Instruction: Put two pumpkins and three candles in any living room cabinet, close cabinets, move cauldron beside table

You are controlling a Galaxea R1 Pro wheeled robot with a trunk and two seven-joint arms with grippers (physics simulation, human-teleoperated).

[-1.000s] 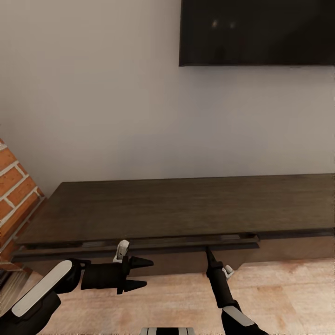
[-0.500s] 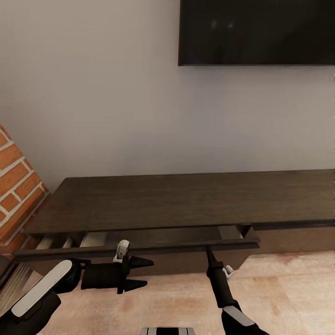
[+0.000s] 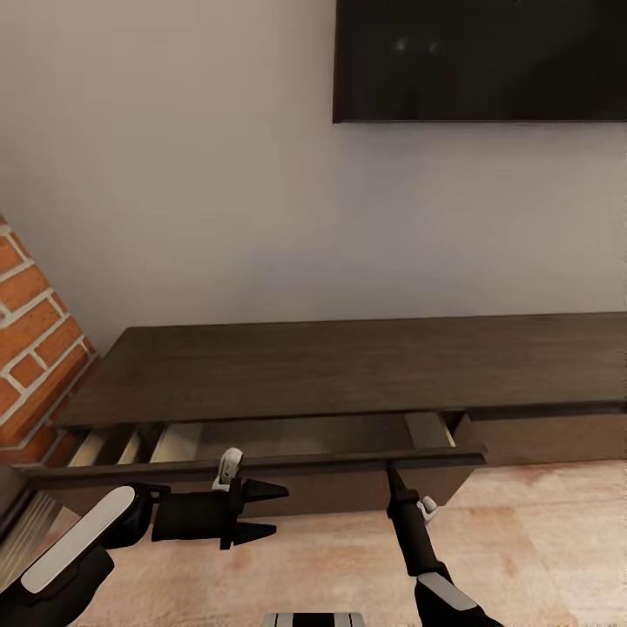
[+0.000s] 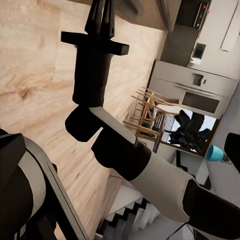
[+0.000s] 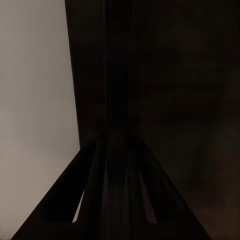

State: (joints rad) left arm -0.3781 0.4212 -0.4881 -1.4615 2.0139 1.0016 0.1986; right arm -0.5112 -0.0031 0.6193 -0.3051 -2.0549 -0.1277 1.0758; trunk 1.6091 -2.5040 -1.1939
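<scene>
Cabinet (image 3: 348,370) first: it's the long, low, dark brown wooden unit running along the far wall under the black wall-mounted TV (image 3: 479,59), with a red brick column (image 3: 30,348) at its left end. Its left drawer (image 3: 261,444) is pulled partway out toward the robot, and the inside looks bare as far as I can see. No pumpkins, candles or cauldron anywhere here.

The right gripper (image 3: 392,475) is up against the drawer's front lip near its right end. In the head view the fingers look pressed together on or behind that thin edge, and the right wrist view is just dark wood right up close, so honestly I can't tell whether it's clamped on the lip or only hooked there. The left gripper (image 3: 266,510) hangs in front of the drawer, low over the pale wooden plank floor (image 3: 540,531), jaws slightly parted, holding nothing.

My guess on handling: rigid wood, fairly heavy, slides straight on its runners. There's no handle, so the top edge of the front panel is the only grab spot. Pulling near one end could rack the drawer sideways, so a grip nearer the middle seems safer.
</scene>
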